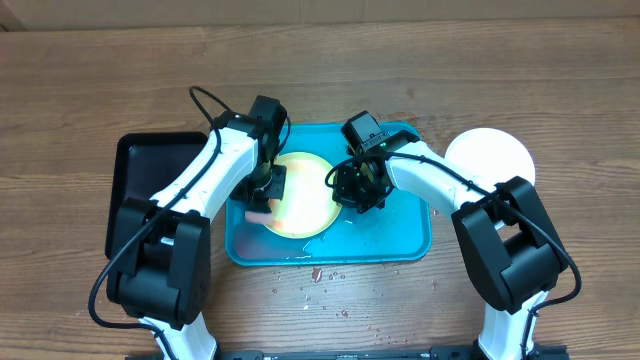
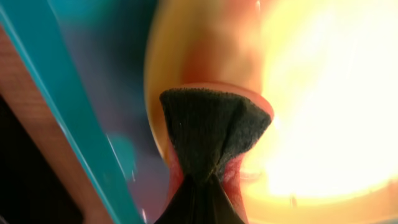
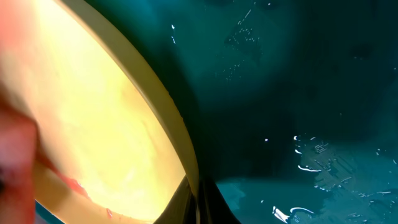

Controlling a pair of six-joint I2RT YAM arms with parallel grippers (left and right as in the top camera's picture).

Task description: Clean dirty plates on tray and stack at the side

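Left hand (image 1: 263, 200), clamping a pink sponge (image 1: 258, 213), is pressing on the yellow-green plate (image 1: 300, 195) inside the tray (image 1: 405, 235). Hard scrubbing is risking tearing the rim from the right hand (image 1: 358, 192), which is pinching it. Both arms are reaching steeply down over the tray. Right of the tray, a white plate (image 1: 490, 155) is resting on the surface (image 1: 320, 60).

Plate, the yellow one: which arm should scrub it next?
Left. The left gripper pinches a pink sponge at the plate's left edge. The right gripper seems clamped on its rim, steadying it.
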